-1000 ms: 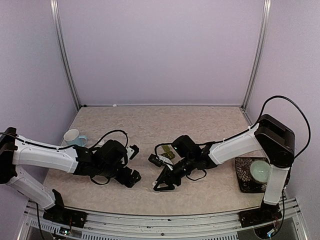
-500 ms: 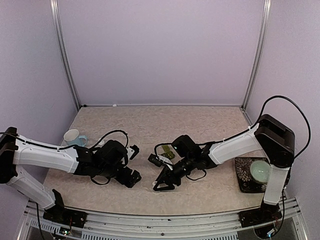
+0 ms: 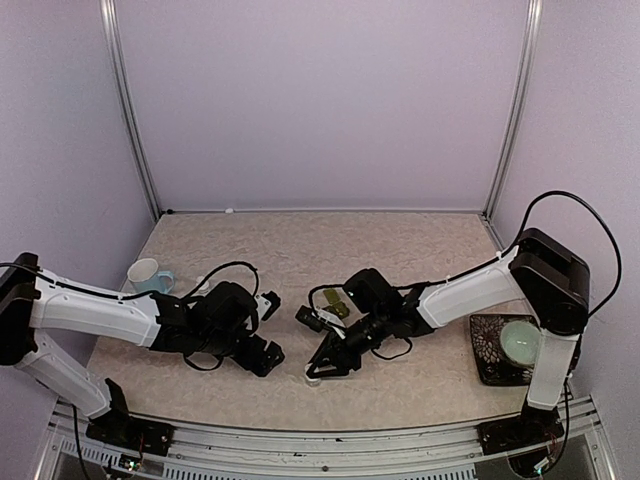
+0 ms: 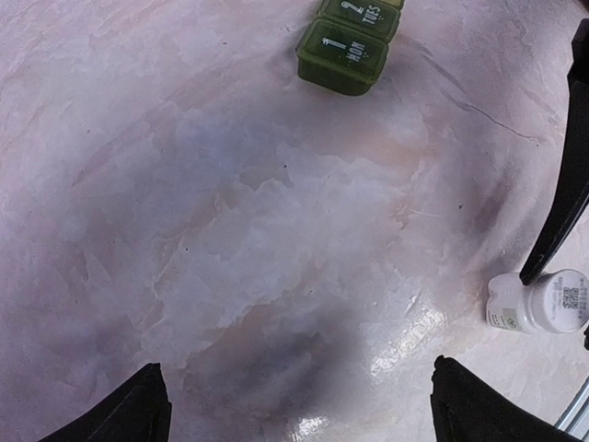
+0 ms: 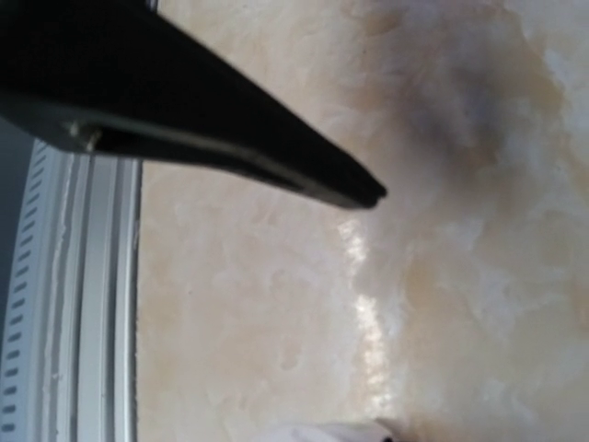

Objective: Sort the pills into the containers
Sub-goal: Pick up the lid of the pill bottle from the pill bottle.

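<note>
Green containers [image 4: 350,51]: MON, TUES lettering readable from left wrist only.

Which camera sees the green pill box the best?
The left wrist camera. There the pill box is close enough to read MON and TUES on its lids, though the top edge of the picture cuts it off. In the top camera the pill box is only a tiny green patch. The right wrist camera doesn't show it.
</note>
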